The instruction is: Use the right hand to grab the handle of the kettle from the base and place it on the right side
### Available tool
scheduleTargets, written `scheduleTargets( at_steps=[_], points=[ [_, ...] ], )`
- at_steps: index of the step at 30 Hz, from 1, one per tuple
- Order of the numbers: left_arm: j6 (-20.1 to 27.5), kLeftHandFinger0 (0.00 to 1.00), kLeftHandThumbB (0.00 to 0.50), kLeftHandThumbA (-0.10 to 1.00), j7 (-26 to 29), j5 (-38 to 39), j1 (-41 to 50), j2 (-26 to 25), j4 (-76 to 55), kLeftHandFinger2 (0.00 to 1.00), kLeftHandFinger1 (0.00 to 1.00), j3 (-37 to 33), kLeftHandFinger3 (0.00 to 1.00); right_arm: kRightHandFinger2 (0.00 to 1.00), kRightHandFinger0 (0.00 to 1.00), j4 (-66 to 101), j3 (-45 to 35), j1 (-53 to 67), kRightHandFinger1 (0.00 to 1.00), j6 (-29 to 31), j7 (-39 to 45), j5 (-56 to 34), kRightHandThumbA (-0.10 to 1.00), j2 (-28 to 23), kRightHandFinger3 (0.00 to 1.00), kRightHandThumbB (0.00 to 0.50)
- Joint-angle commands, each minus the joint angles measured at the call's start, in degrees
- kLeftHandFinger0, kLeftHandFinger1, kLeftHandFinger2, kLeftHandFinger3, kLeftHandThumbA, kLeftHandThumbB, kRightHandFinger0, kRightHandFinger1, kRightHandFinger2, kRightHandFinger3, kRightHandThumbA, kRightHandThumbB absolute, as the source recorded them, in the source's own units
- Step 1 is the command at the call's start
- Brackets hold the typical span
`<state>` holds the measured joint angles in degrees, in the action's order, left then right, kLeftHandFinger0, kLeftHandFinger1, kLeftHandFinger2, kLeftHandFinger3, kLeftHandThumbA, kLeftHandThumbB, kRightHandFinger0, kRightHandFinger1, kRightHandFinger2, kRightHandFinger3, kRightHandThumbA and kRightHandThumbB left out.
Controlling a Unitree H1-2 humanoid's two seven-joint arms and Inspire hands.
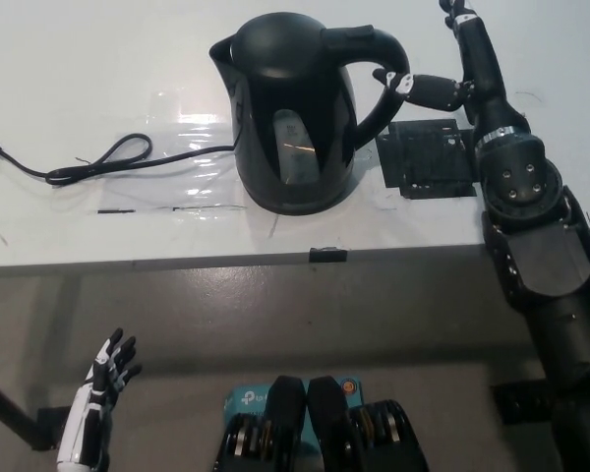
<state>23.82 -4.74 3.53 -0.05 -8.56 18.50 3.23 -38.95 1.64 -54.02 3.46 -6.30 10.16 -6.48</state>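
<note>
**Reach nearly made, grasp and move still to come**

Head view: The kettle (300, 113) stands upright on the white tabletop (69, 79), in the upper middle of the picture, with its handle (379, 74) arching out toward the robot's right. Its base cannot be told apart from the dark body above it, but nothing suggests a lift: the kettle sits flat and level. A black power cord (88, 162) trails off from it toward the left edge. Just right of the kettle lies a flat black square pad (428, 157), which I judge to be the place meant for the set-down, though that is only a guess.

So none of the task is done yet. What remains is closing on the handle, lifting the kettle, carrying it right and setting it down.

The black right robot hand (452, 74) is spread and grasping nothing. One finger (398, 82) points left and reaches across the outer curve of the handle, its tip in view in the handle's opening; whether it touches cannot be told. The others stretch up, away from the kettle.

The white left robot hand (103, 383) rests low at the lower left, below the tabletop edge, fingers spread and holding nothing.
</note>
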Motion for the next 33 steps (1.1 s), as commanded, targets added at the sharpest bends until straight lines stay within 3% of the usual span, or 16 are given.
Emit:
scheduleTargets(
  at_steps=[1, 3, 13, 19, 33],
  points=[
    [1.7, 0.95, 0.500, 1.00, -0.7, 0.2, -0.9, -0.9, -1.3, 1.00, 1.00, 0.1, 1.00, 1.00, 1.00, -1.4, -0.2, -4.7, 1.00, 1.5, -0.8, 0.0, 0.90, -0.6, 1.00, 0.281],
    [1.7, 0.94, 0.500, 1.00, -0.7, 0.2, -1.0, -0.9, -1.2, 1.00, 1.00, 0.1, 1.00, 1.00, 1.00, -2.8, 0.3, -5.4, 1.00, 1.6, -1.1, 0.7, 0.89, -0.6, 1.00, 0.265],
    [1.1, 0.97, 0.500, 1.00, -0.7, 0.2, -1.7, -0.9, -1.2, 1.00, 1.00, 0.3, 1.00, 1.00, 1.00, -7.8, 0.1, -8.3, 1.00, 2.1, -1.2, -0.2, 0.86, 0.1, 1.00, 0.282],
    [1.3, 0.92, 0.500, 1.00, -0.7, 0.2, -2.3, -1.0, -0.7, 1.00, 1.00, 0.4, 1.00, 1.00, 1.00, -10.8, 0.7, -10.3, 1.00, 2.5, -1.4, 0.3, 0.87, 0.5, 1.00, 0.281],
    [1.0, 0.93, 0.500, 1.00, -1.6, 1.6, -2.7, -1.3, -0.7, 1.00, 1.00, 0.4, 1.00, 1.00, 1.00, -19.5, 1.7, -13.7, 1.00, 7.2, -4.2, 0.9, 0.85, 2.2, 1.00, 0.268]
  ],
)
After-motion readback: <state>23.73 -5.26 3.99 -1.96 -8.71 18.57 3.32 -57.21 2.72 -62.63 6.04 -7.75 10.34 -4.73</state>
